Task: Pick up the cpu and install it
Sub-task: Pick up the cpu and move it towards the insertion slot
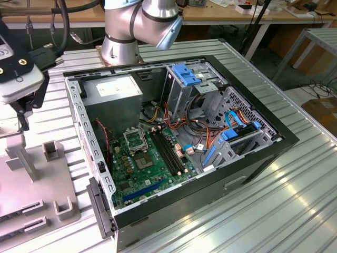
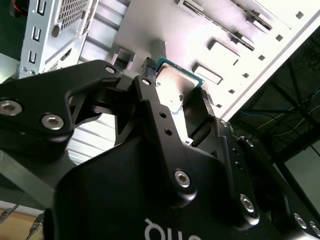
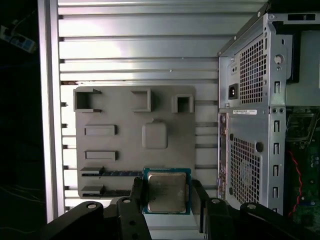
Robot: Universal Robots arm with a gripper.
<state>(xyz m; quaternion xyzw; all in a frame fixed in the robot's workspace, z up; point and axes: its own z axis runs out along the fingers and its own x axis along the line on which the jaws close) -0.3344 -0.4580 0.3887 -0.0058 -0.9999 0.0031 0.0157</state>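
Note:
The cpu [image 3: 166, 191], a small square chip with a silvery top and green rim, sits between my black fingers [image 3: 137, 192] in both wrist views. My gripper [image 3: 167, 196] is shut on its two opposite edges, and the cpu [image 2: 172, 84] hangs above the grey fixture plate [image 3: 135, 135]. In the exterior view the gripper [image 1: 22, 113] hovers at the far left, over the fixture plate [image 1: 37, 184] and outside the computer case. Inside the case, the green motherboard [image 1: 150, 171] carries the socket [image 1: 142, 158], its metal frame [image 1: 131, 138] raised open.
The open black computer case [image 1: 210, 174] lies on a ribbed metal table [image 1: 274, 211], its rear panel [image 3: 250, 150] next to the fixture plate. Drive cages with blue clips [image 1: 187, 74] and cable bundles [image 1: 200, 132] crowd the case's right half. The arm's base [image 1: 124, 37] stands behind it.

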